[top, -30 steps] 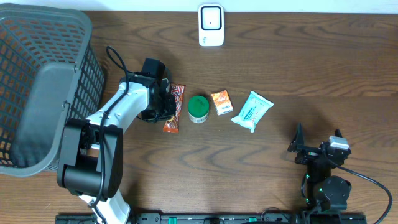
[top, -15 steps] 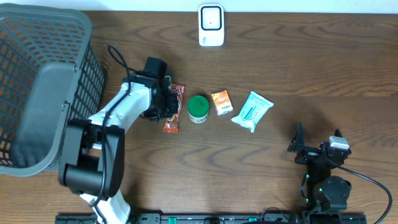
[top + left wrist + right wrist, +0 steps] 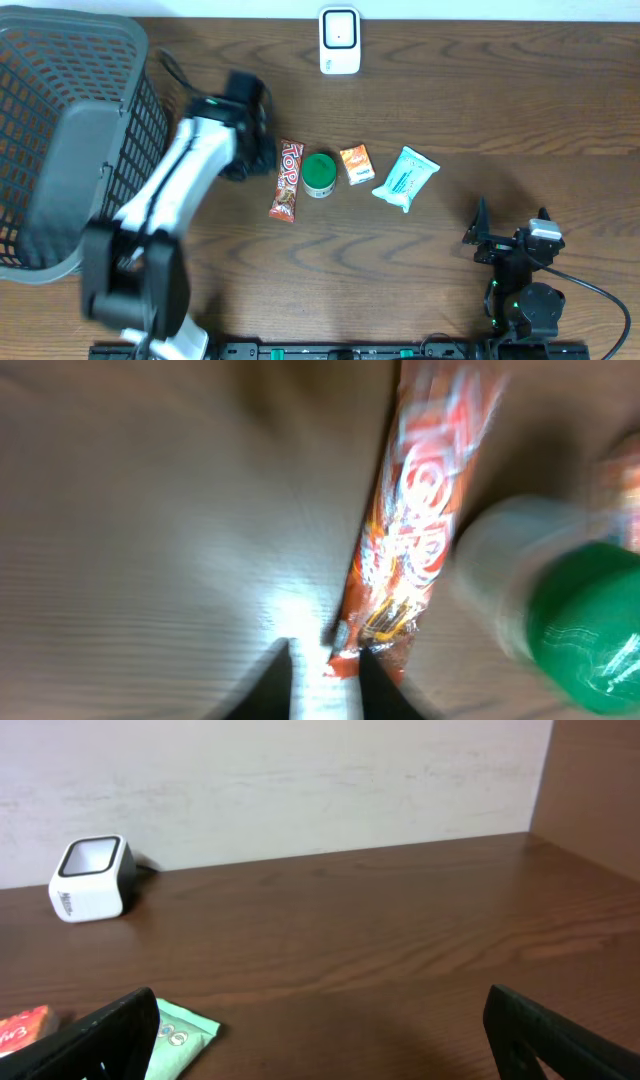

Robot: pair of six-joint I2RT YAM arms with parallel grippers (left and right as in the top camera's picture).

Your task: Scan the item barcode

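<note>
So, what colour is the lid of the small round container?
The round container's lid is green, clearest in overhead view.

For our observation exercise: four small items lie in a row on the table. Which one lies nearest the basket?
The long orange-red candy bar, leftmost in the row, beside the green-lidded tub.

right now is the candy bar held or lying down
Lying flat: the candy bar rests label up on the table, beside the green tub.

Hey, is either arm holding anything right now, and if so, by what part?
Nothing, it seems. The candy bar lies flat on the table, and the left gripper is parted near its end. The right gripper is wide open and empty.
</note>
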